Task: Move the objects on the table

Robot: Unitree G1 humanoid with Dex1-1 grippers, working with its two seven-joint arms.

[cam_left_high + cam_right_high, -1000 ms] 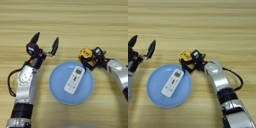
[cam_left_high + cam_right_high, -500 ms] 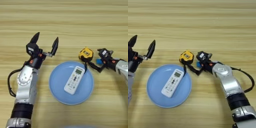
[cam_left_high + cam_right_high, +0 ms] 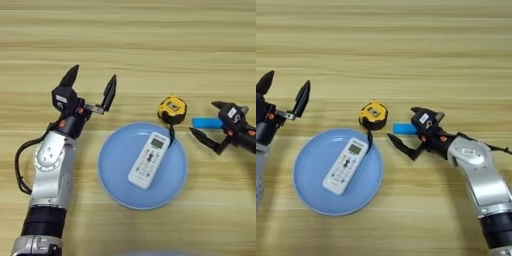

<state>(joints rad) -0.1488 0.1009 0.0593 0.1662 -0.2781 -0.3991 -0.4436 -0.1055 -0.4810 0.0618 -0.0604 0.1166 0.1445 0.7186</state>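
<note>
A round light-blue plate lies on the table at centre, and a white remote rests on it at a slant. Just beyond the plate's far right rim sits the yellow-black tape measure, its black strap trailing onto the rim. To the right of it lies a small blue bar. My right gripper is open, one finger on each side of the bar's right end. Left of the plate, my left gripper is held up open and has nothing in it.
Bare wood stretches across the far half of the table and in front of the right arm. The left arm runs down the left side beside the plate.
My right gripper has drawn back to the right from the tape measure and now stands open at the blue bar. The tape measure stays by the plate. The left arm has not moved.
</note>
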